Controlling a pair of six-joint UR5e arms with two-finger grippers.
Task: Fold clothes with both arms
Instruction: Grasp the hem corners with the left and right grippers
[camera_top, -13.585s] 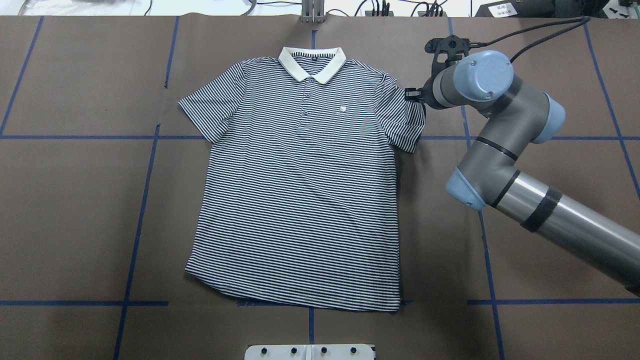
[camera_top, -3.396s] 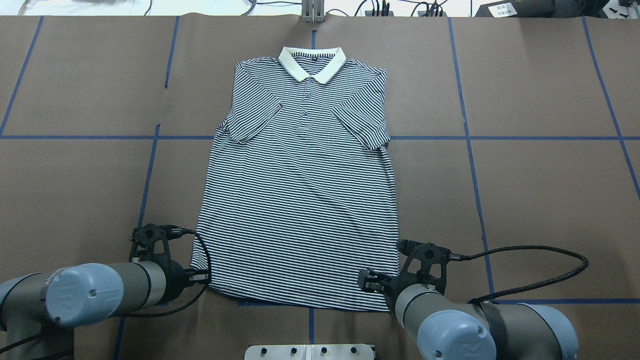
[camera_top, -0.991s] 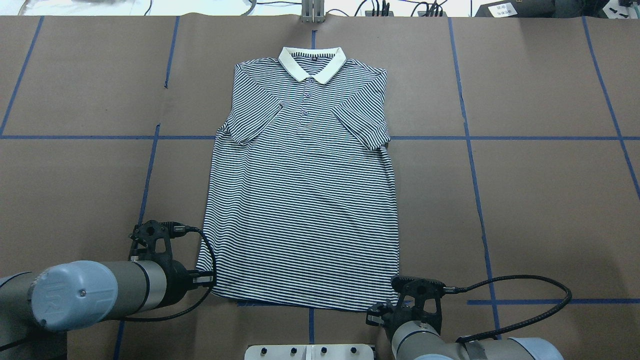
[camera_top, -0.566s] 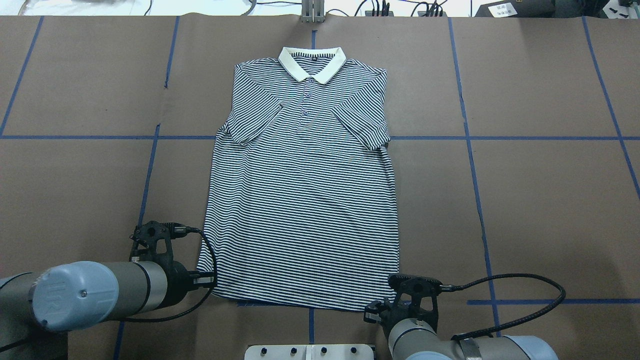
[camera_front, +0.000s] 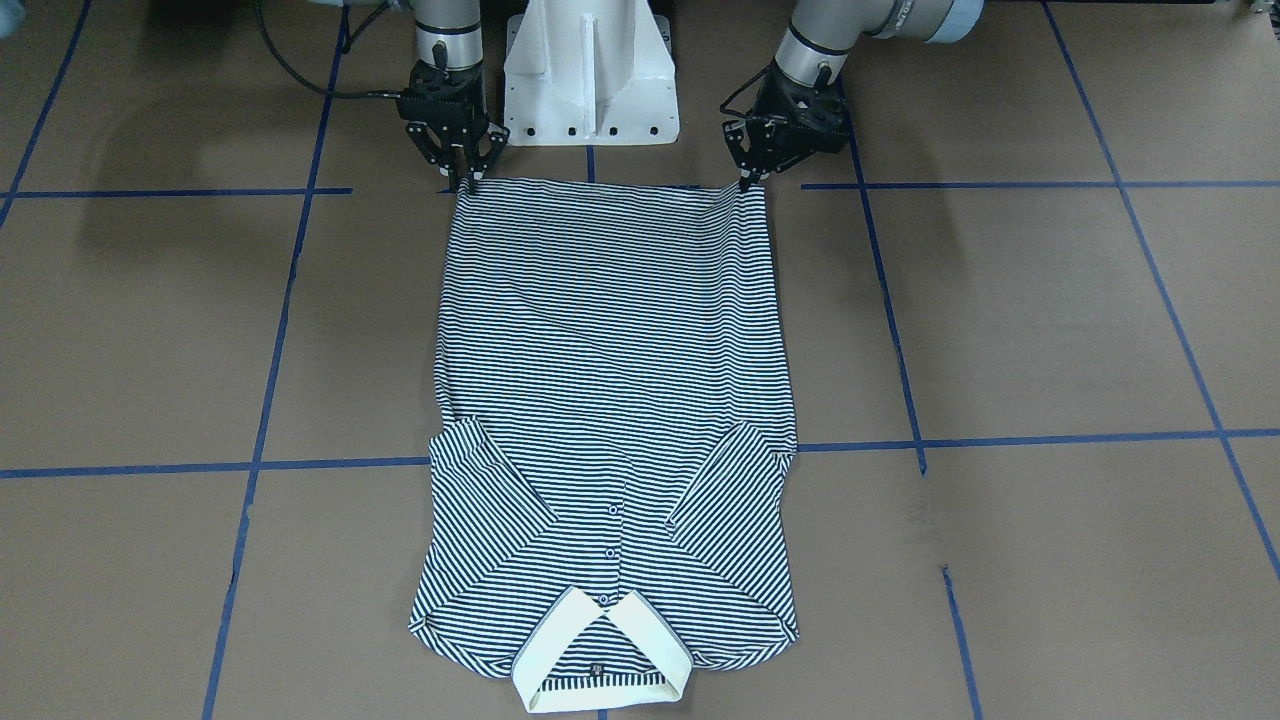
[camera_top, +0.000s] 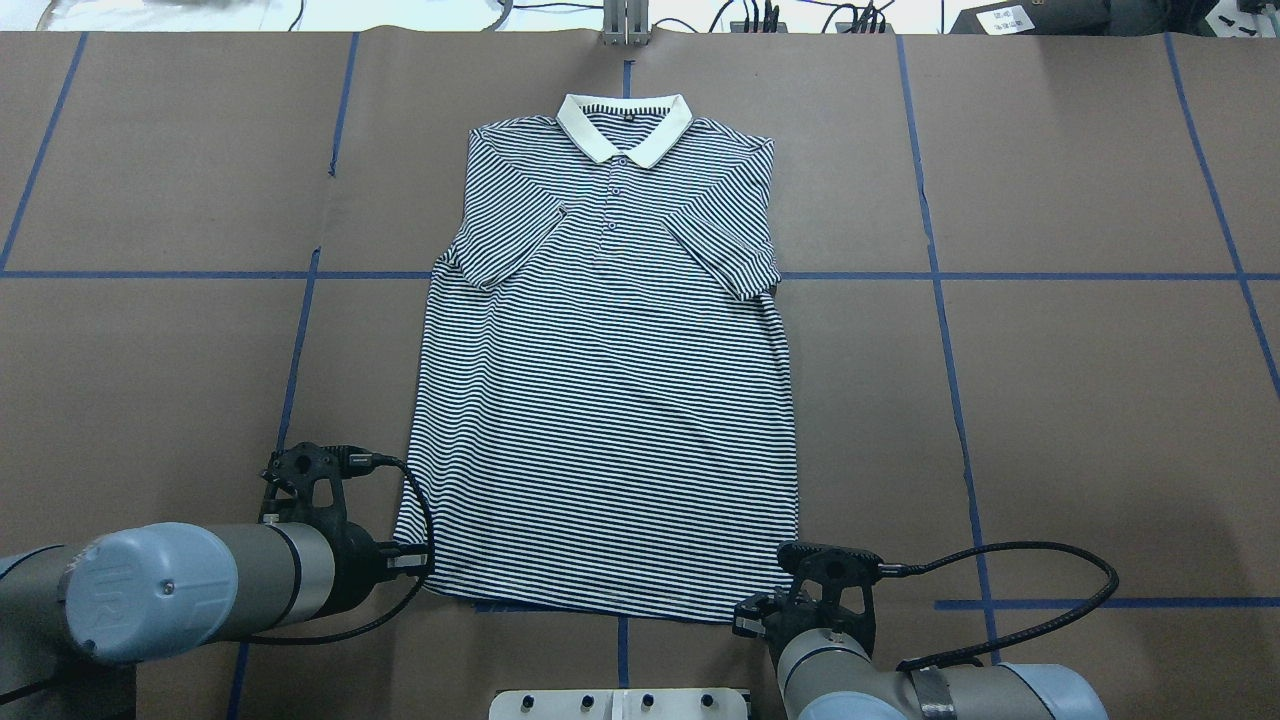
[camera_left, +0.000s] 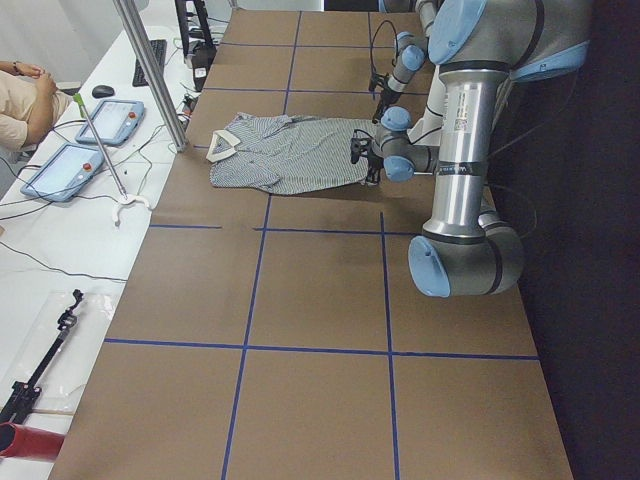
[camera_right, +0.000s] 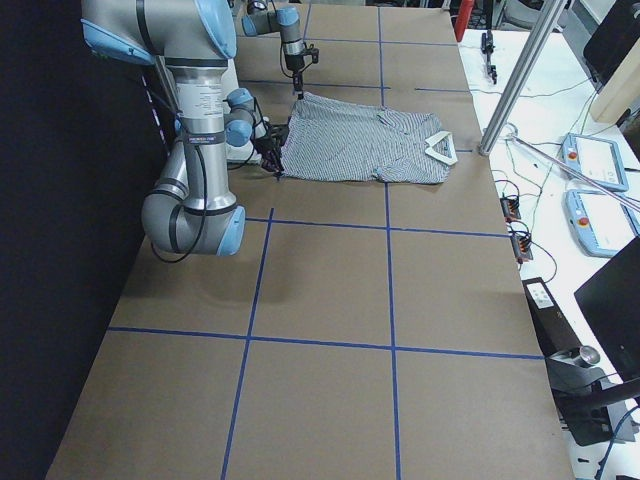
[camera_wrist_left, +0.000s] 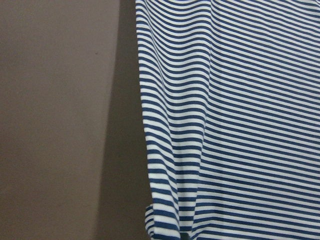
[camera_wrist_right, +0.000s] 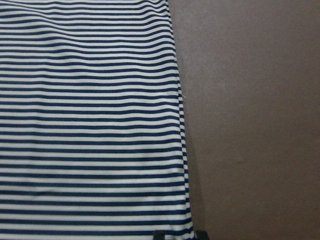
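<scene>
The striped polo shirt (camera_front: 610, 330) lies flat and face up on the brown table, with both sleeves folded in over the chest and the cream collar (camera_top: 624, 128) at the far end. My left gripper (camera_front: 745, 182) pinches the hem corner on its side, fingers together, and the cloth curls up there (camera_wrist_left: 152, 220). My right gripper (camera_front: 463, 180) is at the other hem corner, closing on it. Its black fingertips (camera_wrist_right: 160, 235) just show at the shirt's edge in the right wrist view.
The white pedestal base (camera_front: 590, 70) stands between the two arms, just behind the hem. Blue tape lines (camera_top: 940, 275) grid the table. A metal pole (camera_left: 150, 70) rises at the far edge. Beyond it a bench holds tablets (camera_left: 60, 170), with a person seated.
Over the last second my right gripper edged slightly left at the hem corner. The left gripper stayed put. Since the earliest frame both sleeves have been folded in and both arms have come to the hem.
</scene>
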